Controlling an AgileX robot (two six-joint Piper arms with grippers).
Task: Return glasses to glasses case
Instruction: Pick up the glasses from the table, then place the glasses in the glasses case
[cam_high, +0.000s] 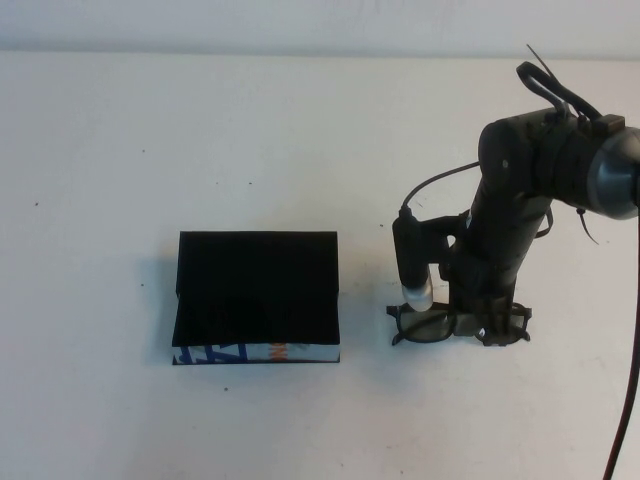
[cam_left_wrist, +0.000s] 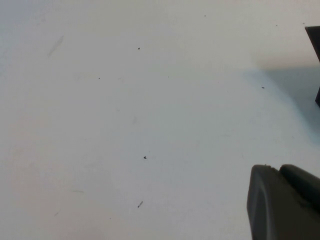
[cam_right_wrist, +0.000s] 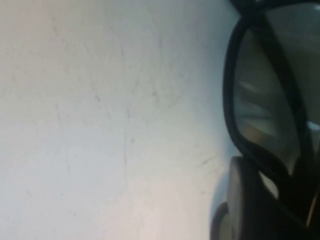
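While we look down from above, our right arm hides much of the right lens of the glasses (cam_high: 437, 325), but the left lens and the bridge show. The right gripper (cam_high: 470, 318) is down at the glasses' bridge, but whether its fingers are open, closing or gripping the frame we cannot tell. That arm stands nearly upright over the glasses, elbow high, wrist pointing down at the white worktop (cam_high: 300, 130).

Our right wrist view shows one dark lens rim, cut off at the picture's edge, and a blurred dark finger beside it.

Our left gripper (cam_left_wrist: 285, 200) shows only in its own wrist view, as a dark corner above bare worktop; its fingers are shut.

We count one pair of glasses and one case (cam_high: 258, 298). The case sits open, left of the glasses and well apart, its patterned edge facing us.
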